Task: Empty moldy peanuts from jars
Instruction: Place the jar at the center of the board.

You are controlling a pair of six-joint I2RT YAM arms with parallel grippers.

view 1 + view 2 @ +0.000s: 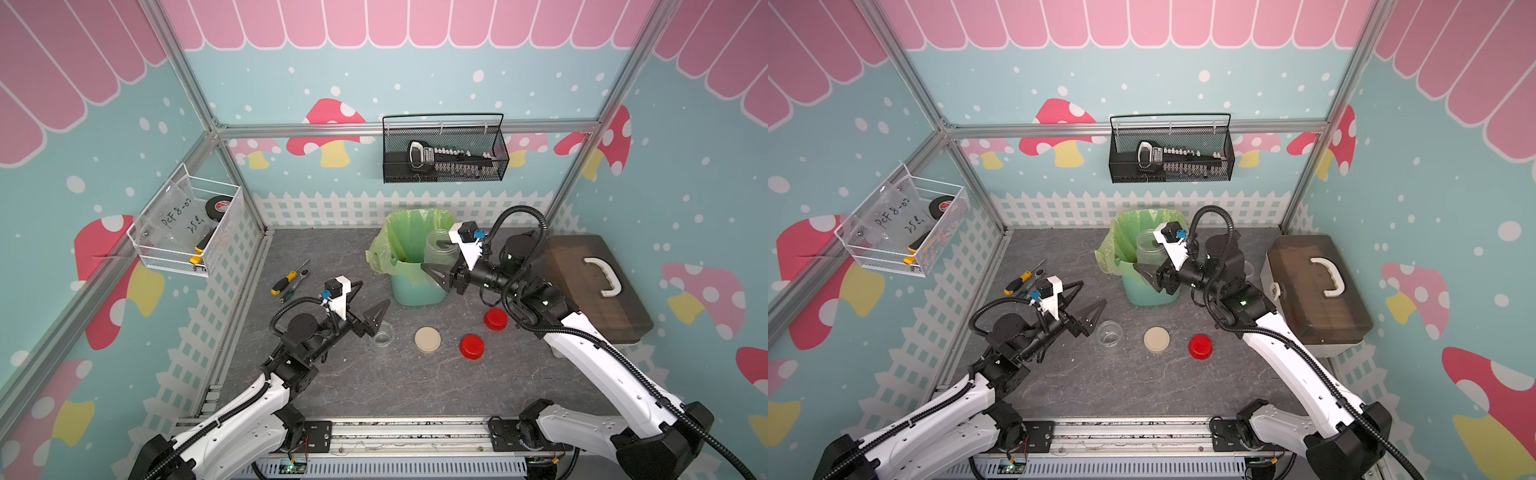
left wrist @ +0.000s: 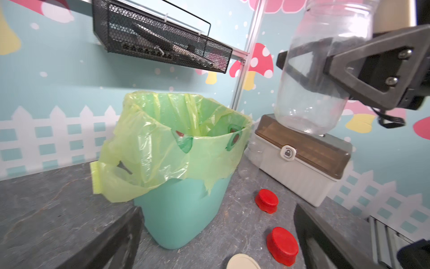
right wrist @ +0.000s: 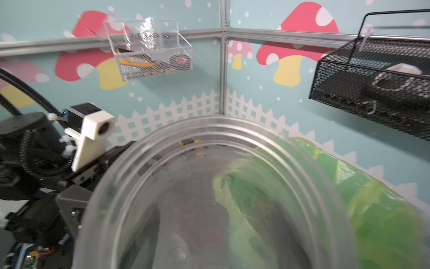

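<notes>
My right gripper [image 1: 444, 261] is shut on a clear jar [image 1: 439, 248] held mouth-up over the right rim of the bin [image 1: 415, 291]. This jar [image 2: 321, 69] looks empty, and it fills the right wrist view [image 3: 209, 186]. My left gripper [image 1: 374, 296] stands open well above a small lidless clear jar [image 1: 382, 337] on the table. A beige lid [image 1: 427, 340] and two red lids [image 1: 471, 346] [image 1: 495, 319] lie on the table to the right of that jar. Another clear jar [image 2: 254, 149] shows faintly beside the toolbox. No moldy peanuts show.
The teal bin [image 1: 1148, 291] has a green bag [image 2: 176, 139] as a liner and stands at the back middle. A brown-lidded toolbox [image 1: 594, 286] sits at the right. A yellow-handled screwdriver [image 1: 286, 280] lies at the left. A black wire basket [image 1: 444, 153] and a white one [image 1: 187, 224] hang on the walls.
</notes>
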